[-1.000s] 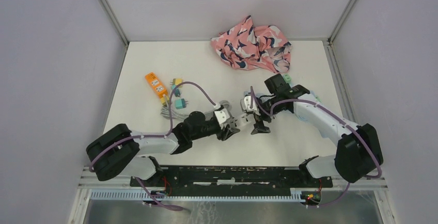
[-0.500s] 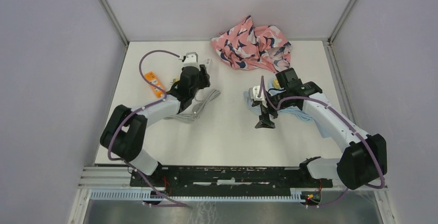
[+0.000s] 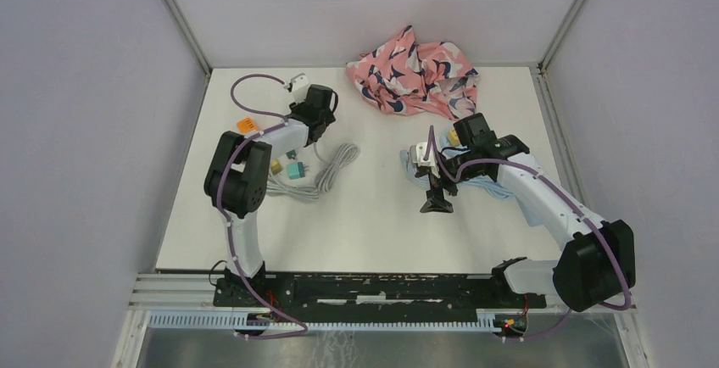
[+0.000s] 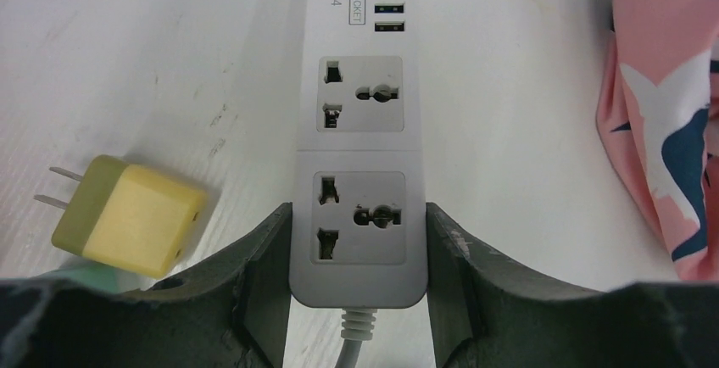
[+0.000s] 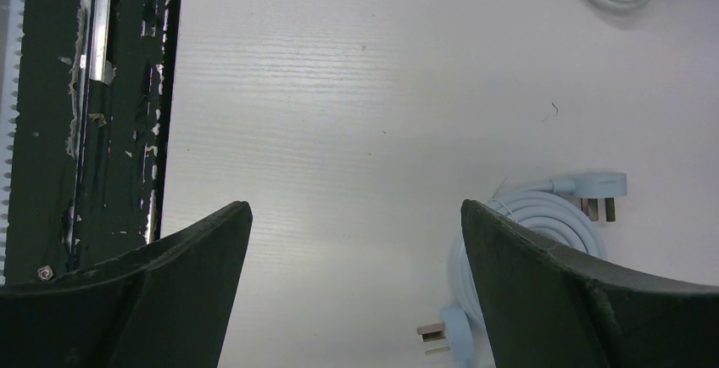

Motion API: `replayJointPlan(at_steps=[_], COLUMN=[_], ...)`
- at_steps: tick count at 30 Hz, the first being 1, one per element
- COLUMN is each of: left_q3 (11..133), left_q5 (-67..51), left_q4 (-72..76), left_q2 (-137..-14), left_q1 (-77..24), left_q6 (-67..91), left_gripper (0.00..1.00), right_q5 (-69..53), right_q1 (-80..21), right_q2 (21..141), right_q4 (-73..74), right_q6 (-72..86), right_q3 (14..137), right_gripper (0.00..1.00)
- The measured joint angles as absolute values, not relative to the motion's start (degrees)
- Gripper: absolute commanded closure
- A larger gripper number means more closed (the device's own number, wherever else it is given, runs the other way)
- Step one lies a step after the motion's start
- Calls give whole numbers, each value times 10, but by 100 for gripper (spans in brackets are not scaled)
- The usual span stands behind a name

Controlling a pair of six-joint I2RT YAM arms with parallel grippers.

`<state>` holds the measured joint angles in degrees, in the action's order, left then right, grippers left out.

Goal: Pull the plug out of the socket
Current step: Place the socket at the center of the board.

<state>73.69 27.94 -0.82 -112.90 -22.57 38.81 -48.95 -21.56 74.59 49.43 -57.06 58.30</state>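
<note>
Left arm (image 3: 280, 137) is stretched to the far left of the desk (image 3: 365, 236), with the left hand (image 3: 320, 105) low near the back edge and its finger state unreadable from above. On its near side lie a loose grey cable coil (image 3: 329, 169), a teal plug (image 3: 295, 170) and a yellowish plug (image 3: 277, 165), and an orange block (image 3: 247, 125) is partly hidden by the arm. Right hand (image 3: 437, 204) hangs fingers-down and spread over the centre-right, a light blue cable (image 3: 485, 185) lies under its forearm, and a pink patterned cloth (image 3: 415, 71) is bunched at the back.
</note>
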Motion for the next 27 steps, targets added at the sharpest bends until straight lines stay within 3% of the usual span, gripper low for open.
replayJointPlan(at_steps=[1,5,11,16,27], left_q3=[744,773,775,775,711], left_q5=[284,296,295,293,206], left_q4=[-13,-44,-77,-103,-134], left_q2=[-1135,-1158,-1166,-1165,-1000], left_q1=[-223,-221,-222,-222,-222], left_q6=[394,410,422,427,428], left_gripper=[87,44,18,8,4], right_q5=[-489,-489,-489,-490,-502], right_q1=[-215,-215,-212,-204,-178], right_q2=[746,746,746,745,716], right_q4=[494,495,495,495,494], right_q6=[-571,-571,-571,-570,-530], right_q3=[583,583,583,583,583], right_gripper=[0,0,0,0,0])
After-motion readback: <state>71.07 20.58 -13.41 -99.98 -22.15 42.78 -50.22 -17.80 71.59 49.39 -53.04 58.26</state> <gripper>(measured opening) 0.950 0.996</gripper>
